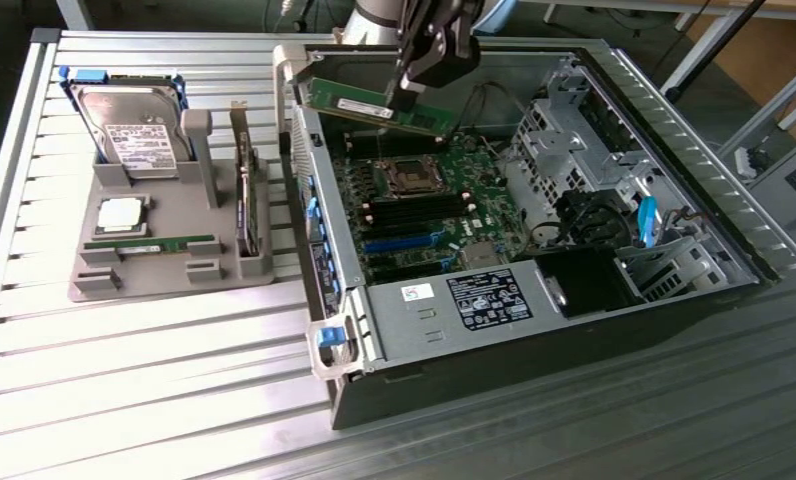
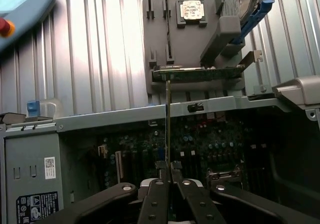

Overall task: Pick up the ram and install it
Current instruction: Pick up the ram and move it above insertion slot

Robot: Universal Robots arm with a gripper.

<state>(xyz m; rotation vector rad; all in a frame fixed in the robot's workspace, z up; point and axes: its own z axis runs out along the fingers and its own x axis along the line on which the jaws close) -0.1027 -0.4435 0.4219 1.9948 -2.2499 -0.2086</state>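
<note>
Gripper [image 1: 414, 100]: positioned above the open case [image 1: 718, 190], over its rear half. The jaws are drawn narrow and clamp the ram [image 1: 358, 105] by its upper edge.

Ram: clear of the case floor, held in the air above the motherboard [image 1: 432, 215], just behind the processor socket [image 1: 405, 178]. It hangs tilted, its long side running across the case. In the wrist view it shows edge-on as a thin vertical strip between the two fingers [image 2: 159, 194], with both pressed against its faces.

Inside the case: the motherboard lies flat on the floor, and the power supply [image 1: 465, 300] sits at the front end.

Outside the case, on the exterior view's left: a grey holder [image 1: 145, 280] stands apart from the case wall. It carries a hard drive [image 1: 138, 130] upright at the far end, a processor [image 1: 121, 213] lying flat, a second green stick [image 1: 151, 243] standing on edge in front of that, and a card [image 1: 249, 200] on edge on the side nearest the case.
</note>
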